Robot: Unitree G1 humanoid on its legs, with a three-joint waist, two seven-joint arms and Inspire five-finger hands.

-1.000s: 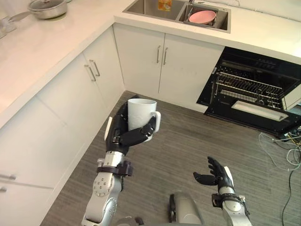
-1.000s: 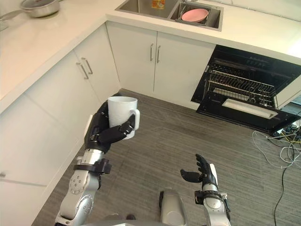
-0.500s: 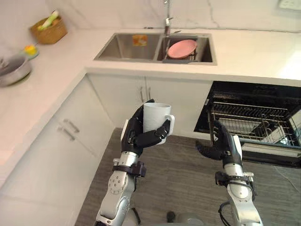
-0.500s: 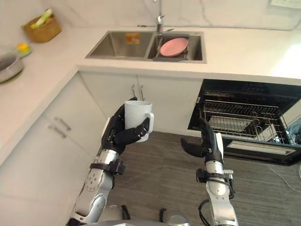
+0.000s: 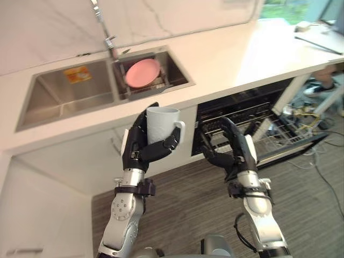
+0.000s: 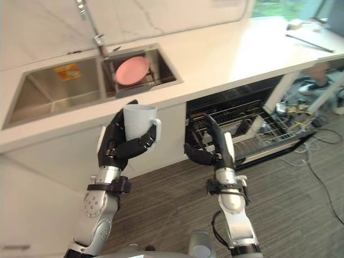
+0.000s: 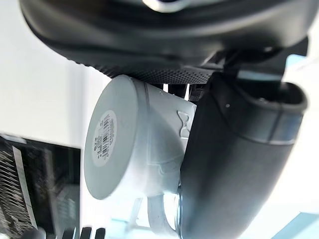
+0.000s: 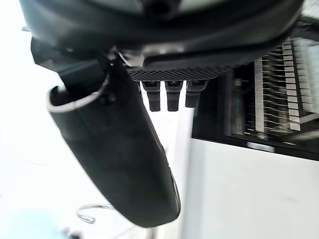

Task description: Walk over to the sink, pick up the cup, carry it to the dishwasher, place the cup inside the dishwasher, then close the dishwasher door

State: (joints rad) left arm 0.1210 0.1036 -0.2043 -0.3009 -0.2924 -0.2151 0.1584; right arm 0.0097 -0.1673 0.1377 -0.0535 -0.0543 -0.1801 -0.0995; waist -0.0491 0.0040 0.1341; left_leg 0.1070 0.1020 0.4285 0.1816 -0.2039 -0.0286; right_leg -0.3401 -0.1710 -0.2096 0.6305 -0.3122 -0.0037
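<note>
The white cup is held upright in the air, in front of the cabinet front below the sink, with its handle turned toward the robot's right. The left robot hand is wrapped around it: the fingers curl across the cup's body and the thumb presses in from the other side, and in the left wrist view the cup's flat base with a small label faces the camera. Beside it, to the right and apart from the cup, the right robot hand hangs in the air with its fingers loosely bent and its thumb spread away from them, holding nothing. Just behind that hand is the dishwasher, a dark opening under the white surface, with its door folded down and a wire rack showing inside. The sink has two steel basins; a pink plate leans in the right one, below the tap. The floor under both arms is grey wood-grain.
</note>
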